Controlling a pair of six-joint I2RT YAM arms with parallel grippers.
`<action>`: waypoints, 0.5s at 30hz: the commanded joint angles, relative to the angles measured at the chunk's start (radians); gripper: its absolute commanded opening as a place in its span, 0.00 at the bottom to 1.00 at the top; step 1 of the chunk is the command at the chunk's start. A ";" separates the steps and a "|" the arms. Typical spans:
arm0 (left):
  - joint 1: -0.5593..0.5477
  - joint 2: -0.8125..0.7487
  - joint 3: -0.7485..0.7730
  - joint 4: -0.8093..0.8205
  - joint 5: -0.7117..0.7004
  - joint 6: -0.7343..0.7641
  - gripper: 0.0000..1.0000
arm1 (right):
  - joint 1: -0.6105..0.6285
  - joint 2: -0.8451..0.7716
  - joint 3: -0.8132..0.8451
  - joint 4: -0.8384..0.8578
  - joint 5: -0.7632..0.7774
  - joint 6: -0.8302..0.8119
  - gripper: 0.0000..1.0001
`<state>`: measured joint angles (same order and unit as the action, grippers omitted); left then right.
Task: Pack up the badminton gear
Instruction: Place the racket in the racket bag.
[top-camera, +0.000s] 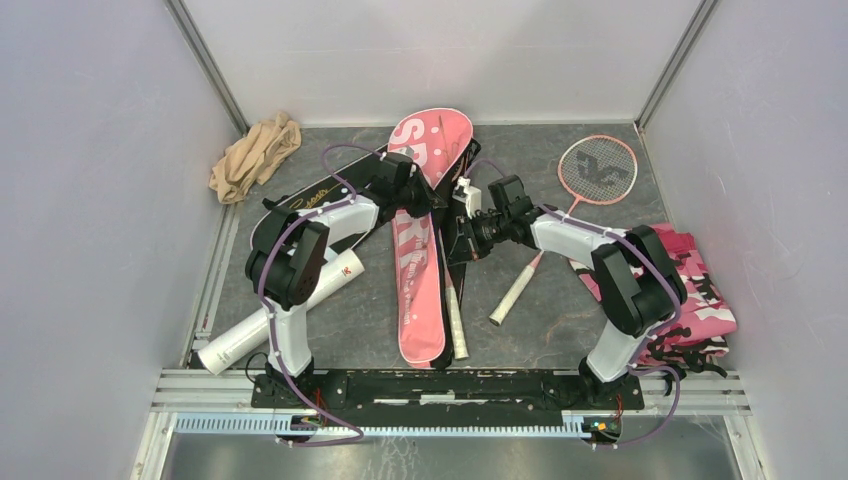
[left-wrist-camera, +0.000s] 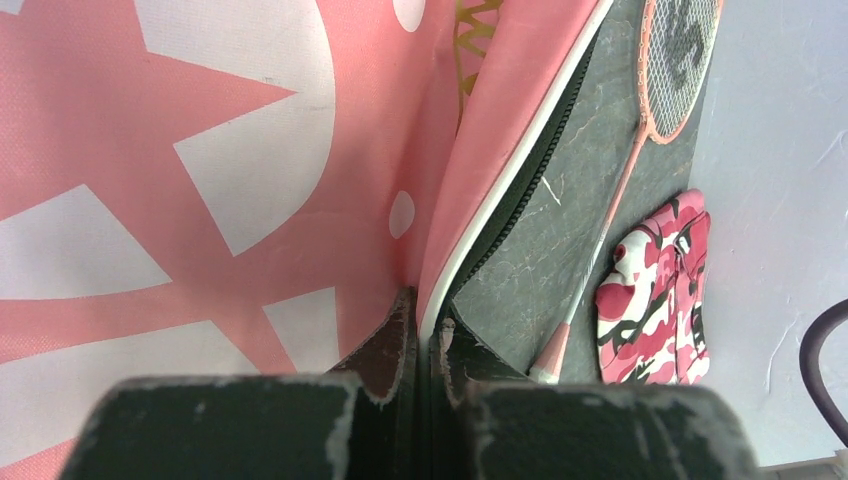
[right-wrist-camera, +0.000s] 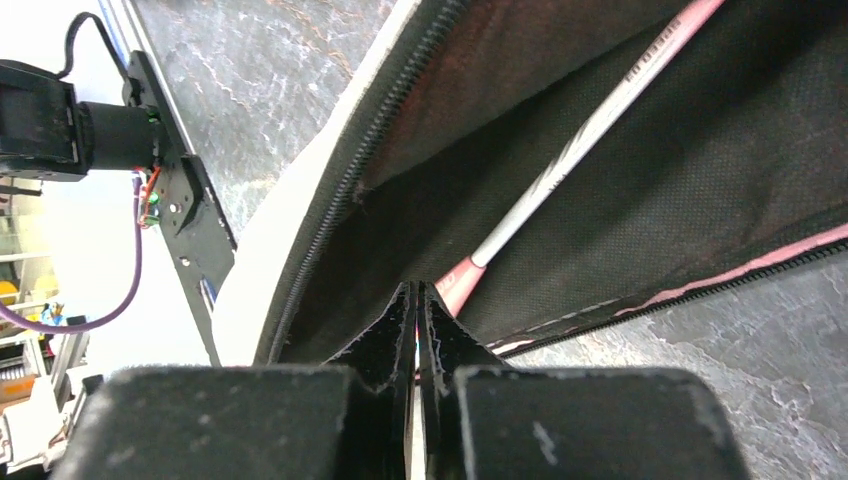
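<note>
The pink SPORT bag lies lengthwise mid-table with its zip open. My left gripper is shut on the white-piped edge of the bag's raised upper flap. Close beside it, my right gripper is shut at the bag's lower zipped edge, with a thin white strip showing between its jaws. One racket lies inside the black lining, and its white handle sticks out over the bag's right long side. A second pink racket lies loose at the back right.
A black bag lies under my left arm, with a long white tube in front of it. A beige cloth is bunched at the back left. Pink camouflage cloth lies along the right wall.
</note>
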<state>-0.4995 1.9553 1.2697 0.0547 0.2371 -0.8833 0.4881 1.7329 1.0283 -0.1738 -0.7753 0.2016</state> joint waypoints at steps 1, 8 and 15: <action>0.007 -0.044 0.020 0.029 0.009 -0.045 0.02 | -0.005 0.008 0.008 -0.022 0.039 -0.073 0.11; 0.021 -0.044 -0.012 0.105 0.072 -0.055 0.02 | -0.004 0.063 -0.014 0.048 0.008 -0.067 0.42; 0.022 -0.046 -0.025 0.128 0.090 -0.057 0.02 | -0.003 0.128 -0.009 0.133 0.001 -0.020 0.47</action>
<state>-0.4816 1.9553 1.2514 0.1032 0.2852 -0.8860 0.4862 1.8324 1.0168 -0.1329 -0.7586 0.1577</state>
